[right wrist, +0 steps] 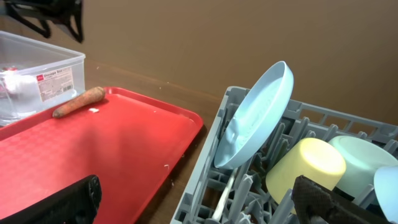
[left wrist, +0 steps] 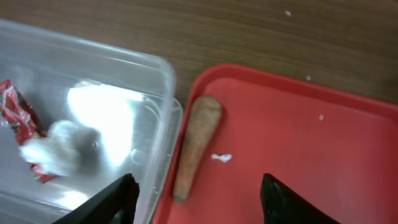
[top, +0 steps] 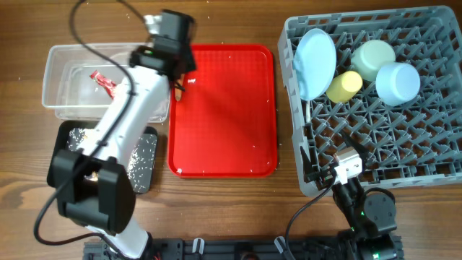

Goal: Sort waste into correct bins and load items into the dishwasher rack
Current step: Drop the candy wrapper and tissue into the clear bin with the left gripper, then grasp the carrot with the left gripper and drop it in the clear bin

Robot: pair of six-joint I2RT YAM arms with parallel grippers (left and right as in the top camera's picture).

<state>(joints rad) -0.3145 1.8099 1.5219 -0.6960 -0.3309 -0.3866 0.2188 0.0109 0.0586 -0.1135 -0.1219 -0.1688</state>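
the carrot piece [left wrist: 196, 146] is short and dull orange, fat at one end and thin at the other. it lies on the flat red tray [left wrist: 298, 137], right against the tray's left rim, just beside the wall of the clear tub [left wrist: 168, 74]. a small white crumb sits on the tray close to it.

the left gripper [left wrist: 202, 205] is partly open, with one dark finger at the bottom left of the left wrist view and one at the bottom right. it holds nothing and touches nothing. the thin end of the carrot lies between the two fingers in that view.

the right gripper [right wrist: 199, 205] is spread wide and holds nothing. it is at the near edge of the grey rack [right wrist: 205, 180].

in the left wrist view the carrot runs almost up and down the frame, leaning a little. its fat end points to the top and its thin end points to the bottom left.

inside the tub lie the red-and-white wrapper [left wrist: 15, 112] and the white tissue wad [left wrist: 53, 149], touching each other.

in the rack, the pale blue plate [right wrist: 258, 118] stands tilted on its edge. the yellow cup [right wrist: 305, 165] lies just beside it, and the mint-green bowl [right wrist: 364, 158] is next to the cup.
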